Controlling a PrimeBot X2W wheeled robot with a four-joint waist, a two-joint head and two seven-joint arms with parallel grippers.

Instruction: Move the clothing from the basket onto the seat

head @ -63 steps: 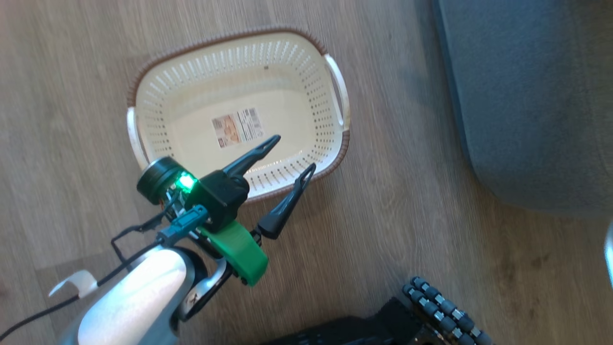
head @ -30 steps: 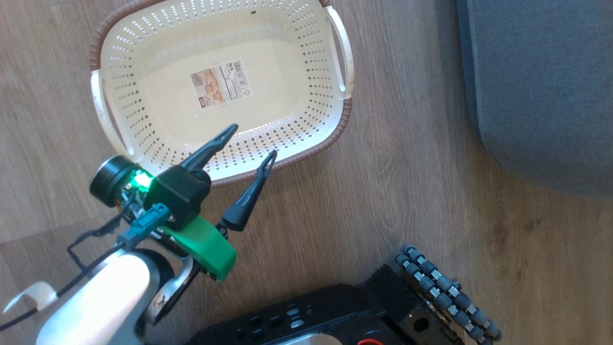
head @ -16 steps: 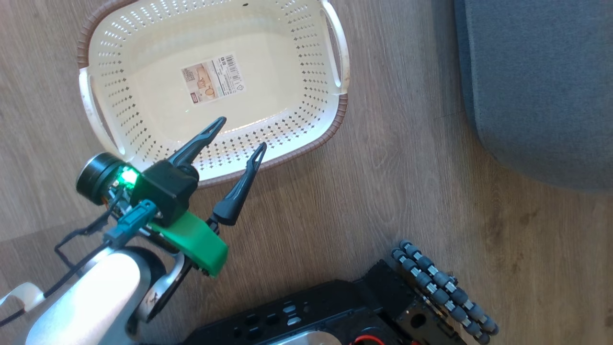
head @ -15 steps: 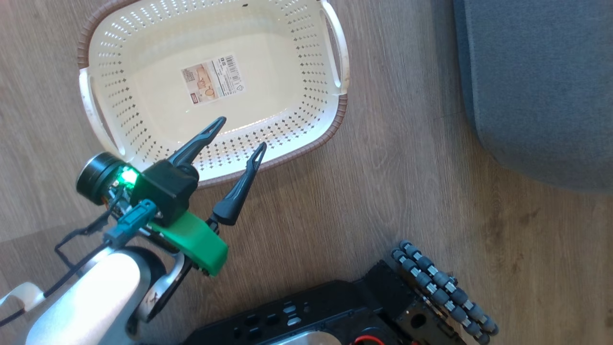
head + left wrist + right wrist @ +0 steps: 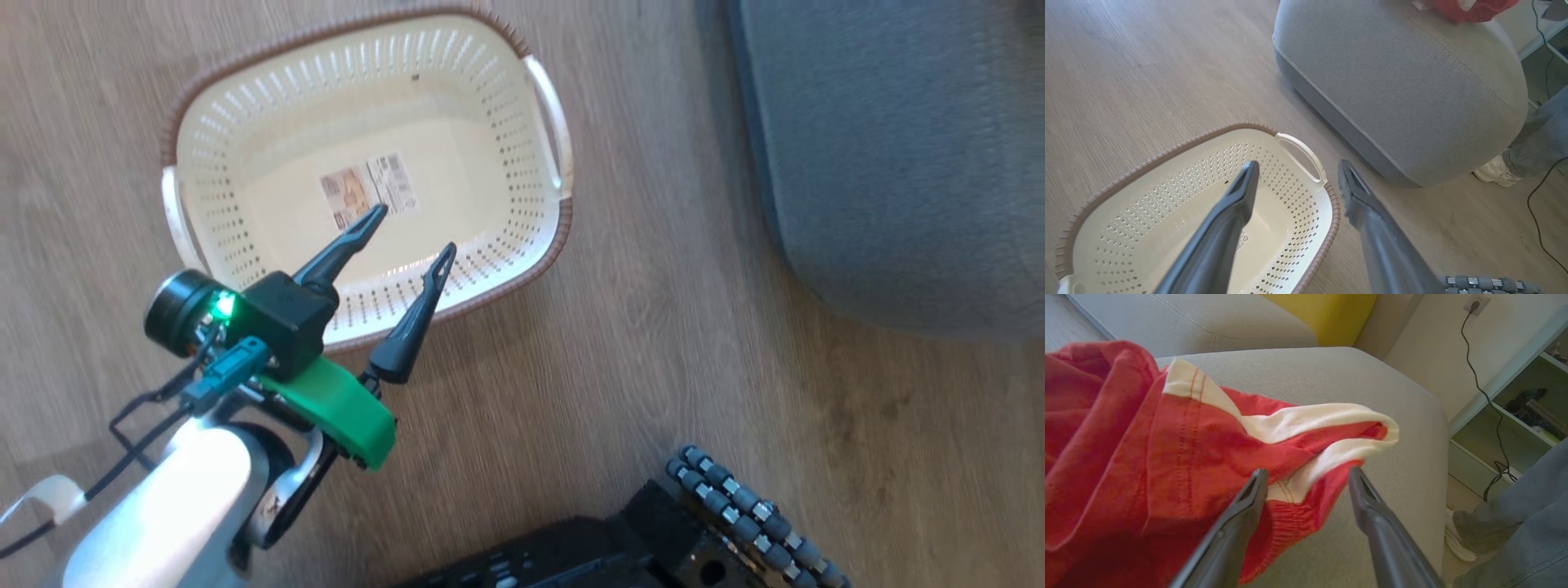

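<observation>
The cream basket (image 5: 506, 122) stands on the wood floor with nothing in it but its label (image 5: 363, 188). My left gripper (image 5: 416, 229) hangs open over the basket's near wall, one fingertip above the label. In the left wrist view the open left gripper (image 5: 1298, 163) points past the basket (image 5: 1188, 188) toward the grey seat (image 5: 1404, 90), with red clothing (image 5: 1466, 8) on its far side. In the right wrist view the red clothing (image 5: 1147, 457) with white trim lies crumpled on the seat (image 5: 1331, 371). My right gripper (image 5: 1308, 470) is open, its fingers either side of the trim edge.
The seat (image 5: 898, 163) fills the head view's upper right, a strip of floor between it and the basket. My dark base with a roller wheel (image 5: 751, 514) is at the bottom. A person's leg and white shoe (image 5: 1498, 173) stand by the seat, near a floor cable (image 5: 1535, 212) and shelf (image 5: 1515, 408).
The head camera has moved, so the whole picture has shifted. The left gripper stays open and its tips now reach farther over the basket, to the label.
</observation>
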